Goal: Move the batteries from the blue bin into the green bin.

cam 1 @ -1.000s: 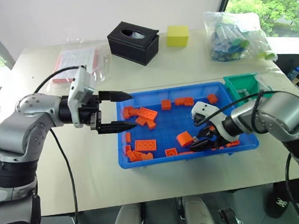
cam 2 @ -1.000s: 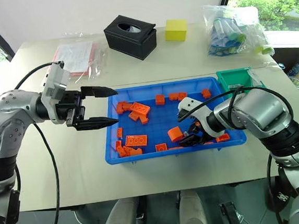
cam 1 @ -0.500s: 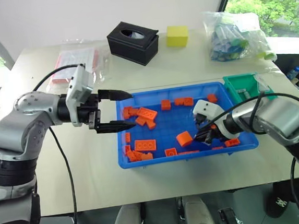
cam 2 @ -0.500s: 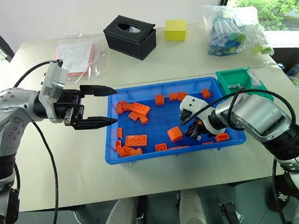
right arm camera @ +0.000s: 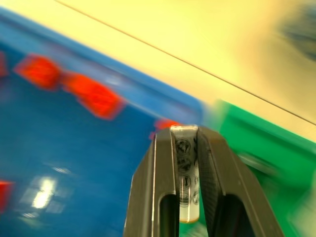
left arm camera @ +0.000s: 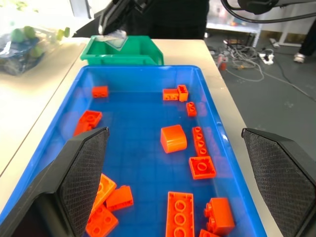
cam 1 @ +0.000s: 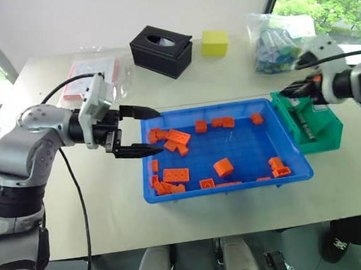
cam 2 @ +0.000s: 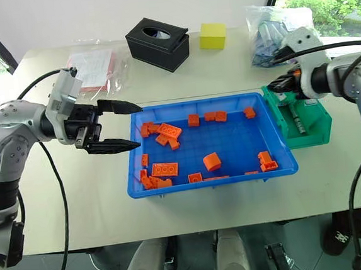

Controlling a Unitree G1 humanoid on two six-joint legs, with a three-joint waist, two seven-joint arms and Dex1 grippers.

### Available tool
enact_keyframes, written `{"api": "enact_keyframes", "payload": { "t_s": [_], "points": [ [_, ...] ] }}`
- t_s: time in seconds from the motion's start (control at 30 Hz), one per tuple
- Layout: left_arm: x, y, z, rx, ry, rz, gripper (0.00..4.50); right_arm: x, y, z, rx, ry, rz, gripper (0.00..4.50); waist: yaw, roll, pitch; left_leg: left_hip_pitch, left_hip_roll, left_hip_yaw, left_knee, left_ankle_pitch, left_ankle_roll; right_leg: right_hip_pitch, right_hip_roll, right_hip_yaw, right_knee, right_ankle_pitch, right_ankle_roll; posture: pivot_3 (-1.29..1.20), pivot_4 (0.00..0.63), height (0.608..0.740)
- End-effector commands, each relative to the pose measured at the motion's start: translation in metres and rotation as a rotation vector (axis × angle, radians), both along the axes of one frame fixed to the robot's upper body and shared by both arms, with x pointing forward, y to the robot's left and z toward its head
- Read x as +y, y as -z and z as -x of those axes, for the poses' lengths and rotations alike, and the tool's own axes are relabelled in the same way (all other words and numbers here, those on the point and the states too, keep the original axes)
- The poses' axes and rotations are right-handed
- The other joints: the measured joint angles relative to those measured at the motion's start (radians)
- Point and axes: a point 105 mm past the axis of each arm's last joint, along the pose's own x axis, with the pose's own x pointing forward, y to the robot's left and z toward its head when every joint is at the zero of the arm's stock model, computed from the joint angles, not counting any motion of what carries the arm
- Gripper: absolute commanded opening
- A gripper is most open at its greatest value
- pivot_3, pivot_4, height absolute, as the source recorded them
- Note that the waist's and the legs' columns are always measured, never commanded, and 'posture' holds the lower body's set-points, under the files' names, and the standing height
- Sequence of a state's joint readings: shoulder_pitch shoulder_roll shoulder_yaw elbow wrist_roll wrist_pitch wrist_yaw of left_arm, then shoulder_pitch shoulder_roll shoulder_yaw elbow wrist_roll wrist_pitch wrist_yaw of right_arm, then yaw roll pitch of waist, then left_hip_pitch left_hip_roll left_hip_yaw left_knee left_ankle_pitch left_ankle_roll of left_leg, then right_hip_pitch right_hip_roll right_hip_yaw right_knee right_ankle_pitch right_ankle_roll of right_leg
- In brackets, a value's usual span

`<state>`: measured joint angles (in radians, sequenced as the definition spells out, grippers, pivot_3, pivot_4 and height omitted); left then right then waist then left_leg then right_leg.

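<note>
- My right pincer (right arm camera: pixel 185 148) is clamped on a battery (right arm camera: pixel 186 170), the silver cylinder upright between the black fingers.
- It hangs above the left side of the green bin (cam 2: pixel 316 126), which sits against the right end of the blue bin (cam 2: pixel 165 106).
- Another battery (cam 2: pixel 298 124) lies inside the green bin.
- My left pincer (cam 1: pixel 147 131) stands wide apart, empty, at the blue bin's left rim.
- Orange bricks (cam 1: pixel 175 174) lie scattered in the blue bin on the worktop (cam 1: pixel 98 205).

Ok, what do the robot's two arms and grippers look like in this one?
Both arms are rounded silver-grey shells with dark joints and loose black cables. The left gripper has two long, pointed black fingers with mesh-textured inner faces, behind a white wrist block. The right gripper has the same white block and black fingers.
</note>
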<state>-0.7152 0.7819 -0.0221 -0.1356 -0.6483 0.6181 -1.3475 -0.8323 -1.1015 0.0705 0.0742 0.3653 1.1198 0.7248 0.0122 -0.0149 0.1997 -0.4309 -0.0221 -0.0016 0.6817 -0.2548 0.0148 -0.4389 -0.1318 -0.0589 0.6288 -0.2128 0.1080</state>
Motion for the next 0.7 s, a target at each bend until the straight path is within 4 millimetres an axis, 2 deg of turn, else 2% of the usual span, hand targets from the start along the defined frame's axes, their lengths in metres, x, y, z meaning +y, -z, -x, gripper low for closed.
{"api": "enact_keyframes", "payload": {
  "t_s": [0.03,0.1,0.13,0.27,0.43,0.57,0.7],
  "points": [
    [-0.002,-0.01,0.0,-0.049,0.015,0.004,4.5,-0.026,0.002,0.001,-0.045,0.072,0.046,0.03,-0.001,0.0,0.0,0.0,0.0,0.0,0.0,0.0,0.0,0.0,0.0,0.0,0.0,0.0,0.0,0.0,0.15,0.692],
    [-0.004,-0.01,0.0,-0.05,0.021,0.006,4.5,-0.033,0.012,0.0,-0.062,0.107,0.025,1.1,-0.004,0.0,0.0,0.0,0.0,0.001,0.0,0.0,0.0,0.0,0.0,0.0,0.001,0.0,0.0,0.0,0.15,0.692],
    [-0.005,-0.009,0.0,-0.05,0.023,0.007,4.5,-0.035,0.014,-0.001,-0.073,0.114,0.018,1.47,-0.007,0.0,0.0,0.0,0.0,0.001,0.0,0.0,0.0,-0.001,0.0,0.001,0.001,0.0,0.0,0.0,0.15,0.692],
    [-0.006,-0.007,0.001,-0.034,0.024,0.018,4.5,-0.035,0.003,-0.004,-0.23,0.108,-0.046,3.3,-0.013,0.001,0.0,0.0,0.001,0.001,0.0,0.0,0.0,-0.001,0.0,0.001,0.002,0.0,0.0,0.0,0.15,0.692],
    [0.002,0.004,-0.001,-0.009,-0.03,0.008,4.5,-0.03,-0.006,0.021,-0.331,0.022,-0.112,3.3,0.002,0.001,0.0,0.0,0.001,0.0,0.0,0.0,0.0,-0.001,0.0,0.001,0.002,0.002,0.003,0.0,0.15,0.692],
    [0.021,0.007,-0.007,0.027,-0.146,0.022,4.5,-0.024,0.003,0.066,-0.313,-0.114,-0.168,3.3,0.004,0.0,0.0,0.0,0.0,-0.002,0.0,0.0,0.0,0.002,0.001,0.0,0.001,0.002,0.003,0.0,0.15,0.692],
    [0.038,0.01,-0.007,0.057,-0.227,0.022,4.5,-0.02,0.012,0.102,-0.281,-0.226,-0.207,3.3,-0.001,0.001,0.0,0.004,0.001,-0.002,0.001,0.0,0.0,0.005,0.0,0.0,0.0,0.002,0.003,0.0,0.15,0.692]
  ]
}}
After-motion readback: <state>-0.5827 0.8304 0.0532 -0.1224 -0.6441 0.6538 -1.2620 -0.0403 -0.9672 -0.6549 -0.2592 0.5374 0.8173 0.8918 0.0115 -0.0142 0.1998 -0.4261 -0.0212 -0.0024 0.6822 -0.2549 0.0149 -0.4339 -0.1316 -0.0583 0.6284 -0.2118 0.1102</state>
